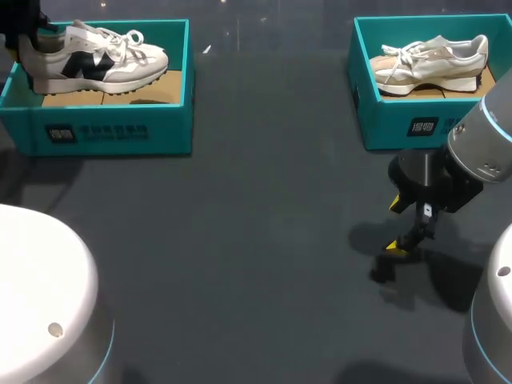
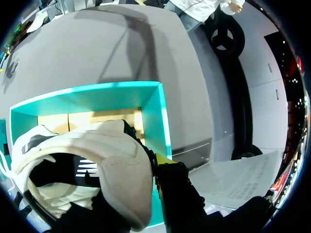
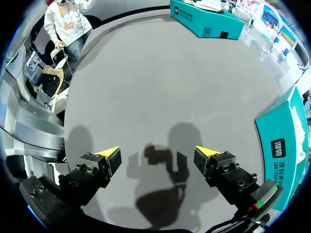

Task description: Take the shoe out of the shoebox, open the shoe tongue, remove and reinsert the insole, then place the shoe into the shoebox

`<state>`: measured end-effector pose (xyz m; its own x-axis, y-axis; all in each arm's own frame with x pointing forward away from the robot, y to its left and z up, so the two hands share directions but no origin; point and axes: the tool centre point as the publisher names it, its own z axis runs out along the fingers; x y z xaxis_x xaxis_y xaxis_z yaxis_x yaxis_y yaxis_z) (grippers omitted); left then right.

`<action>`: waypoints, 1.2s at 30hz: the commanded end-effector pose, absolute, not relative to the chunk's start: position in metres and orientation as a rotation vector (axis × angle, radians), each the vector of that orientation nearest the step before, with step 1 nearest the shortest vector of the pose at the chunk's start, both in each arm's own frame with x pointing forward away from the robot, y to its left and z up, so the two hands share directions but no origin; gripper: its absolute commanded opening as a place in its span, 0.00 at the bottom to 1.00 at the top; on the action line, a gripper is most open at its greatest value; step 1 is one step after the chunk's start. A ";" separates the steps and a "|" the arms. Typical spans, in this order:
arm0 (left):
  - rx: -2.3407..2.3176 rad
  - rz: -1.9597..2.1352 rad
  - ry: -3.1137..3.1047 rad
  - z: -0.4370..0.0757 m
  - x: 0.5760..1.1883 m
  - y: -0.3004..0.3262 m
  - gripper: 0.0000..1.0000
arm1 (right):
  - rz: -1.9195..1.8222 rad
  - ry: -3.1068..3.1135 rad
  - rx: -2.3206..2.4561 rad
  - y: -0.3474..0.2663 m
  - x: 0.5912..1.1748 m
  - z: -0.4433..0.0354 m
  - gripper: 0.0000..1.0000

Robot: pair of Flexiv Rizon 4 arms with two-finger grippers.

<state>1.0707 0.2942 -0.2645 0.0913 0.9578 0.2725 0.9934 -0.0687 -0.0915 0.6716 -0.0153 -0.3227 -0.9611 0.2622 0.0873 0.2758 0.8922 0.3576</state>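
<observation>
White-and-black lace-up sneaker (image 1: 96, 56) over the teal cardboard shoebox (image 1: 112, 128)
Left pincer (image 1: 24, 44) seemingly clamps its heel, one finger hidden; right pincer (image 3: 156, 154) gapes wide above the grey table (image 1: 240, 240).

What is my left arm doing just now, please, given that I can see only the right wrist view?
Observer: Your left gripper appears shut on the heel of a black-and-white shoe.
Operator: Thank you. Is that shoe clear of its box?
Observer: No. In the head view it sits over the left shoebox, inside the line of its walls.
Operator: And what is in the box beside my right gripper?
Observer: A beige shoe lies in that right shoebox, with its toe pointing toward the left shoebox.
</observation>
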 end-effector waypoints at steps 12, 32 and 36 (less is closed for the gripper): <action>-2.097 -0.165 -1.961 -0.310 1.069 0.288 0.00 | -0.578 -3.024 -0.431 -0.016 0.670 -0.323 1.00; -2.169 -0.219 -1.863 -0.339 1.055 0.280 0.00 | -0.578 -3.024 -0.431 -0.016 0.670 -0.323 1.00; -2.170 -0.225 -1.849 -0.344 1.055 0.278 0.00 | -0.578 -3.024 -0.431 -0.016 0.670 -0.323 1.00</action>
<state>1.0552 0.2794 -0.3420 0.1654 0.9417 0.2930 0.9841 -0.1383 -0.1111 0.6716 -0.0153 -0.3227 -0.9611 0.2621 0.0873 0.2758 0.8922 0.3576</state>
